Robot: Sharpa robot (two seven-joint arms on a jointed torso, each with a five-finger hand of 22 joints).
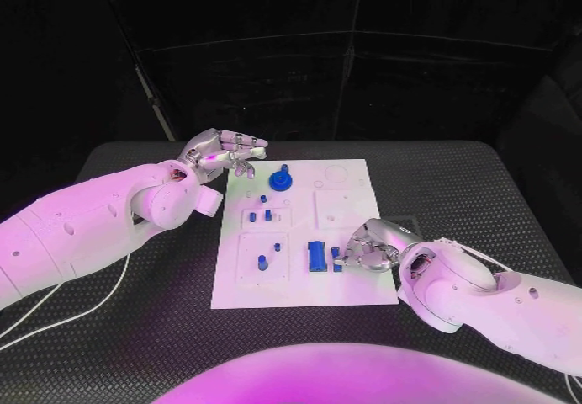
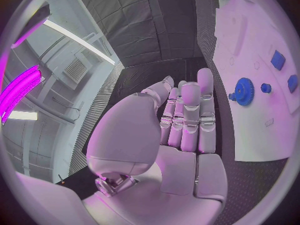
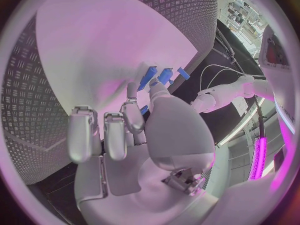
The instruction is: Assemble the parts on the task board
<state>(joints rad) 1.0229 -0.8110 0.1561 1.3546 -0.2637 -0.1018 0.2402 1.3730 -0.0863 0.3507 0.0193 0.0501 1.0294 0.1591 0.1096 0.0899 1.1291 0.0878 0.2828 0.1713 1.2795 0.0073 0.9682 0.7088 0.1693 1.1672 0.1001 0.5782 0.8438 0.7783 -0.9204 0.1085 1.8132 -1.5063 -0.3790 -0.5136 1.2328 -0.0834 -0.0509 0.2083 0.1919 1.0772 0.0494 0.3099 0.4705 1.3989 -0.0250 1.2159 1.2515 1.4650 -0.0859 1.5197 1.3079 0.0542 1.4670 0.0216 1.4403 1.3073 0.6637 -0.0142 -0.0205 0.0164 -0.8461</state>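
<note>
While the left hand (image 1: 222, 152) hovers spread and empty just beside the gear (image 1: 282, 179) on the board (image 1: 351, 286), the right hand (image 1: 367, 247) is at a small part (image 1: 335, 252) beside the block (image 1: 315, 256).

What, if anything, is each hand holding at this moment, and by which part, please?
The left hand holds nothing. The right hand is at a small blue part on the task board; whether it grips cannot be told.

No text, label or number can be read anywhere.

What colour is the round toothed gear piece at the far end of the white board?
Blue; the toothed gear shows best in the left wrist view.
</note>
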